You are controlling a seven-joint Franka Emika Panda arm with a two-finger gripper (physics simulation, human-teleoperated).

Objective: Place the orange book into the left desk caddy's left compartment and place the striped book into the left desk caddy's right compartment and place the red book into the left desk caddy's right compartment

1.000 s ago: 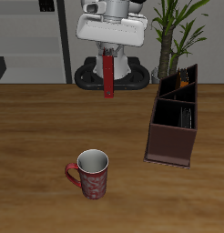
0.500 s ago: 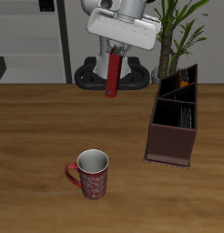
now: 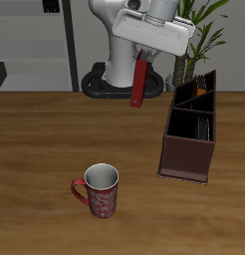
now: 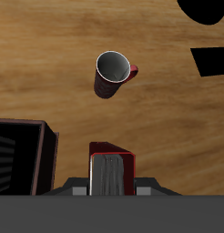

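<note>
- I am holding the red book (image 3: 140, 82) up in the air, clear of the table (image 3: 55, 139), hanging below my claw and tilting, with its lower end leaning away from the left desk caddy (image 3: 189, 139).
- In the wrist view the red book (image 4: 111, 169) is showing its pale page edges between dark red covers, pinched at the claw's mouth.
- My claw (image 3: 145, 55) is clamped on the red book's upper end, one finger pressing on each cover.
- The book is hanging beside the caddy's taller, slanted end, near it but apart from it and above its rim.
- The caddy is sitting on the table with its long side running from front to back; its low end is facing the table's front edge.
- The orange book (image 3: 201, 82) is standing in the left compartment (image 3: 197, 92), at the tall slanted end.
- The striped book (image 3: 202, 128) is lying dark inside a section nearer the low end; in the wrist view its fine pale stripes (image 4: 6, 159) are showing inside the box.
- A red-patterned mug (image 3: 98, 190) is standing upright nearer the table's front edge, well apart from the caddy and from the book I am holding.
- A green plant (image 3: 194, 30) is rising behind the caddy.
</note>
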